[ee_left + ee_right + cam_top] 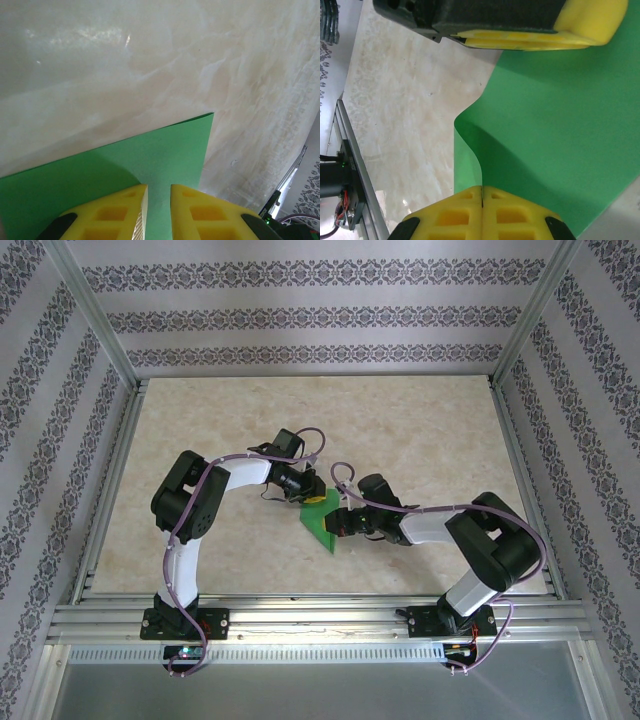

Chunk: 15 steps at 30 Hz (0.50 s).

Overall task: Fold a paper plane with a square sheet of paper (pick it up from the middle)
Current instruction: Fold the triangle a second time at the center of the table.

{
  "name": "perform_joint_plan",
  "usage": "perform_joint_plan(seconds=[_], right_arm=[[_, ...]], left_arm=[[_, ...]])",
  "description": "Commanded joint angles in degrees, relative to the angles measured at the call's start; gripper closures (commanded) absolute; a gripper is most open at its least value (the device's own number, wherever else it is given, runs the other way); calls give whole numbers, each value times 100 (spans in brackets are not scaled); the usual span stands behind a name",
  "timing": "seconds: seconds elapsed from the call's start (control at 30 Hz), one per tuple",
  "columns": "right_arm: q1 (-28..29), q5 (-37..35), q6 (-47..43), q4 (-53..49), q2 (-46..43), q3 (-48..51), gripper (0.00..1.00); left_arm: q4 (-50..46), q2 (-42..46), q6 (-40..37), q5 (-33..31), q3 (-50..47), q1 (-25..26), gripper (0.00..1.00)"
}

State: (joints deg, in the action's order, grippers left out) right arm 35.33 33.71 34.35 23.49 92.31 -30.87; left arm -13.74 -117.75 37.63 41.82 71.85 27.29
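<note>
Yellow fingers of the right gripper (482, 200) are pinching the square sheet of paper (560, 115) at the middle of the table (420, 420).
Bright green, the sheet is lying mostly flat, 1 edge curling up into those fully closed jaws. At the sheet's far edge the left gripper (159, 200) is hovering, fingers slightly parted over the paper.
</note>
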Motion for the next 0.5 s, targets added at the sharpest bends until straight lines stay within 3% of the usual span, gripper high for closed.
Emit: perform_joint_plan(seconds=[0.0, 0.47], right_arm=[[-70, -73, -130, -121, 103, -138, 100], [-126, -404, -262, -564, 102, -217, 100]], left_arm=[[-343, -115, -168, -106, -101, -30, 81], [-415, -71, -152, -148, -110, -31, 81]])
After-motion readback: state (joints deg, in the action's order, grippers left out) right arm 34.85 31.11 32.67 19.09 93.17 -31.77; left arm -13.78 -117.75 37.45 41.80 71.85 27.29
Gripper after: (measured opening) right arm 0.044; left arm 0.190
